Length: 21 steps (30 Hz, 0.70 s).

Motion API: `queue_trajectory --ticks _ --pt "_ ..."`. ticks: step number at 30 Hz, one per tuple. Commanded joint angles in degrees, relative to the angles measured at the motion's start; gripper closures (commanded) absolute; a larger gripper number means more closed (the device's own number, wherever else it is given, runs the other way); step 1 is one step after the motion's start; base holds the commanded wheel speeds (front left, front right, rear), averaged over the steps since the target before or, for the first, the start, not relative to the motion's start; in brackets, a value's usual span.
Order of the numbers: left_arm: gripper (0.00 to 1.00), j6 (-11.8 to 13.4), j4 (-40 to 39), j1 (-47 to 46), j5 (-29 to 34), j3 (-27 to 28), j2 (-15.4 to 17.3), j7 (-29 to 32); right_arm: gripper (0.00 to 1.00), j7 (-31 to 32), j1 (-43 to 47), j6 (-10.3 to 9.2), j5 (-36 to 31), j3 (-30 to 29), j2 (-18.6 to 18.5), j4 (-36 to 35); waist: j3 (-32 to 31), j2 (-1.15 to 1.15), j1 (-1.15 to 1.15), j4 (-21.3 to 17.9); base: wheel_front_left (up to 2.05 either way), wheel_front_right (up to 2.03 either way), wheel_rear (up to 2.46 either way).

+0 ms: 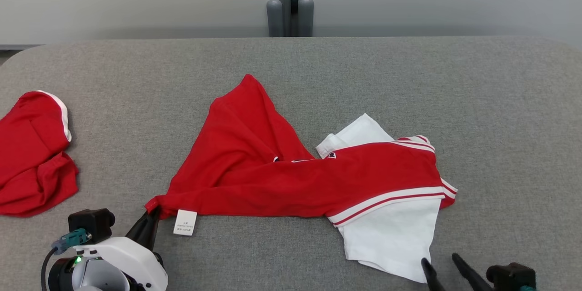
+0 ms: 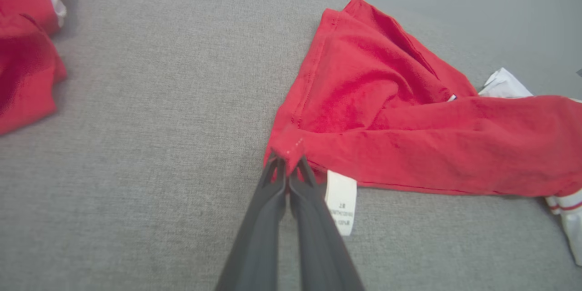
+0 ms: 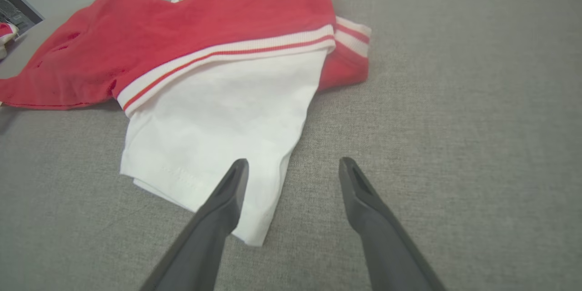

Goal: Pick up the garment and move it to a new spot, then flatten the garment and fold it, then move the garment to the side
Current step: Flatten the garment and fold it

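The garment lies crumpled midway across the counter, left jaws shut on just its red corner tip (right jaws wide open, empty, at the white hem), so a lift could slip that thin pinch or drag the cloth into a bunch.

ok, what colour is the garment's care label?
White label, dark print; clearest in left wrist view.

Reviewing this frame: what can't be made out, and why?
- Print on the care label: too small, blurred, left wrist view.
- Part of the second red garment: cut off by the head view's left edge.
- Lower layers of the garment: hidden by its own folds, every view.
- Wrist of the right gripper: cut off by the head view's bottom edge.
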Motion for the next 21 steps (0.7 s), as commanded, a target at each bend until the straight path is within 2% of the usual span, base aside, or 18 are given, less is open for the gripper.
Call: queue_trajectory --ticks 1,12,13,14,15,21 --pt "1.00 0.18 -0.40 -0.03 0.06 0.03 0.47 0.16 0.00 -0.13 0.47 0.02 0.41 0.40 -0.29 0.60 0.08 0.00 0.00 -0.06 0.00 0.00 0.00" --pt "1.00 0.82 -1.89 0.04 0.41 -0.73 0.71 0.66 0.01 -1.13 -3.15 0.02 2.27 5.62 -0.04 9.68 0.20 0.00 0.00 0.22 0.00 0.00 0.00" --pt "1.00 0.77 -1.99 -0.16 0.46 -0.84 0.70 0.67 0.54 -1.33 -3.57 0.02 2.46 5.82 -0.03 10.51 0.23 0.00 0.00 0.47 0.00 0.00 0.00" --pt "1.00 0.76 -2.14 -0.42 0.57 -0.85 0.67 0.49 0.71 -1.52 -3.94 0.02 2.65 5.97 -0.03 11.16 0.27 0.00 0.00 0.71 0.00 0.00 0.00" --pt "1.00 1.02 -2.37 -0.71 0.71 -0.68 0.64 0.05 1.00 -1.80 -4.20 0.02 2.70 6.11 -0.06 11.71 0.29 0.00 0.00 0.93 0.00 0.00 0.00" --pt "1.00 1.31 -3.74 -1.88 1.02 -0.15 0.54 -1.73 1.00 -5.88 -5.73 0.02 2.30 7.12 -1.33 10.62 0.48 0.00 0.00 1.44 0.00 0.00 0.00"
